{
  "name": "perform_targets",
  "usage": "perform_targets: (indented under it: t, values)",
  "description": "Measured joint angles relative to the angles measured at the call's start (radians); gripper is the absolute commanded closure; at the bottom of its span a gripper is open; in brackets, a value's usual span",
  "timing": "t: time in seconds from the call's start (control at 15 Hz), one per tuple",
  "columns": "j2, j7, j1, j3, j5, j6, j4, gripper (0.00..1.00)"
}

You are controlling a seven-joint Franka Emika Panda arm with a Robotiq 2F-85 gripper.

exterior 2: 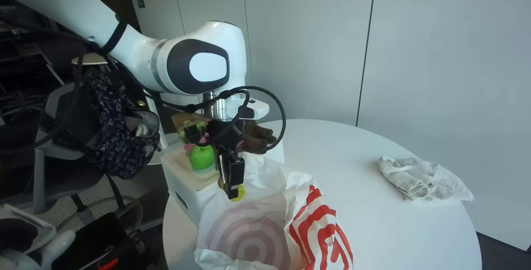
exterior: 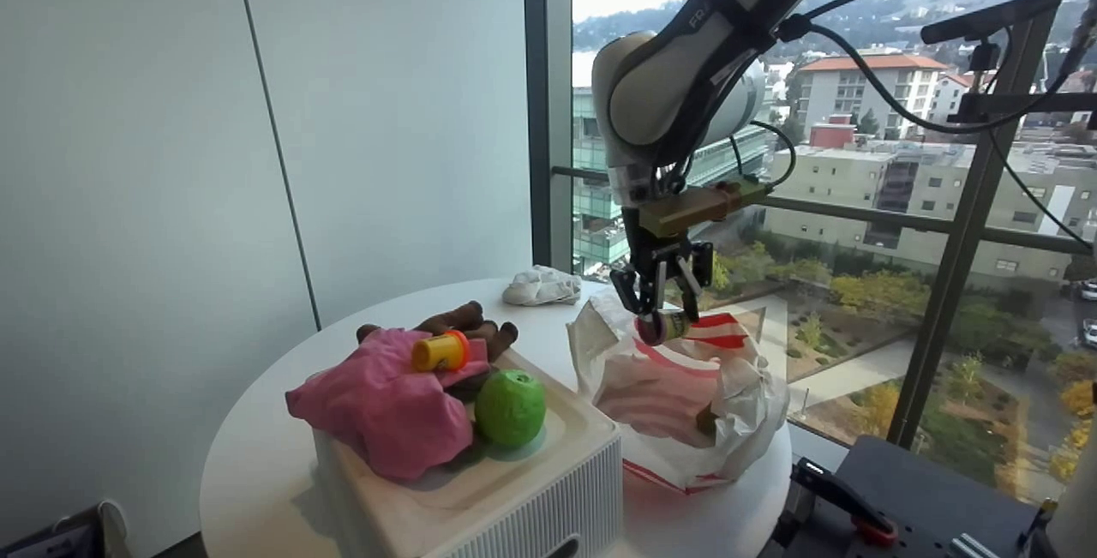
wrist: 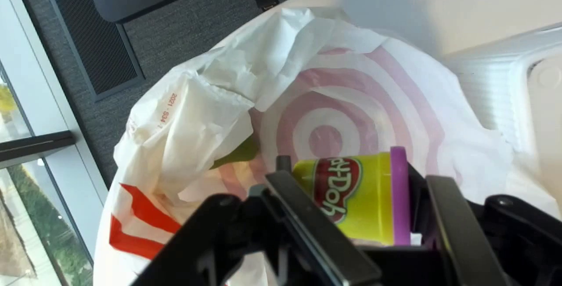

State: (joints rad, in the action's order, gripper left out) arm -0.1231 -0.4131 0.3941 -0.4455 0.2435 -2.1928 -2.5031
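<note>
My gripper (exterior: 668,316) is shut on a yellow Play-Doh tub with a purple lid (wrist: 351,189). The tub lies sideways between the fingers, its lid against one finger and its base against the other. In an exterior view the tub (exterior: 675,326) is above the open mouth of a white plastic bag with red rings (exterior: 591,344). The bag also shows in an exterior view (exterior 2: 296,187) and in the wrist view (wrist: 439,88). A olive-green thing (wrist: 239,152) lies inside the bag, partly hidden by a fold.
A white box (exterior: 548,489) stands beside the bag on the round white table (exterior: 257,447). On it are a pink cloth (exterior: 386,404), an orange-lidded yellow tub (exterior: 439,352), a green fruit (exterior: 511,409) and a brown thing (exterior: 454,318). A crumpled white cloth (exterior 2: 423,178) lies near the table's edge.
</note>
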Motion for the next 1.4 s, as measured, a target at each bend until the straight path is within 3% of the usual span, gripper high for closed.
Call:
perform_targets:
  t: [0.13,0.33,0.73,0.93,1.13,1.4]
  values:
    - [-0.042,0.049,-0.104,0.137,-0.027,-0.055,-0.011,0.68]
    - [-0.037,0.079,-0.193,0.284,-0.032,-0.214,-0.026,0.68]
    - [0.059,0.168,-0.231,0.450,-0.085,-0.538,-0.031,0.68]
    - [0.097,0.348,-0.212,0.510,-0.284,-0.635,-0.028,0.68]
    - [0.104,0.564,-0.187,0.561,-0.524,-0.644,-0.010,0.68]
    - [0.117,0.739,-0.175,0.585,-0.682,-0.630,0.015,0.68]
